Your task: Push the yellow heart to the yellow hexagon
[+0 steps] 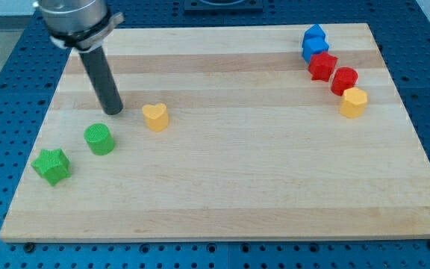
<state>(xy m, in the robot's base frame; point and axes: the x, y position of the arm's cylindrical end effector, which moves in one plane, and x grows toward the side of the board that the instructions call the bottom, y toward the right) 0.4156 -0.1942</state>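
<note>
The yellow heart lies on the wooden board left of centre. The yellow hexagon sits far off at the view's right, at the lower end of a row of blocks. My tip rests on the board a short way to the left of the yellow heart, apart from it, with a small gap between them. The rod rises up and to the left from the tip.
A green cylinder and a green star lie below and left of my tip. At the view's right, above the yellow hexagon, sit a red cylinder, a red star and two blue blocks. The board's edges ring everything.
</note>
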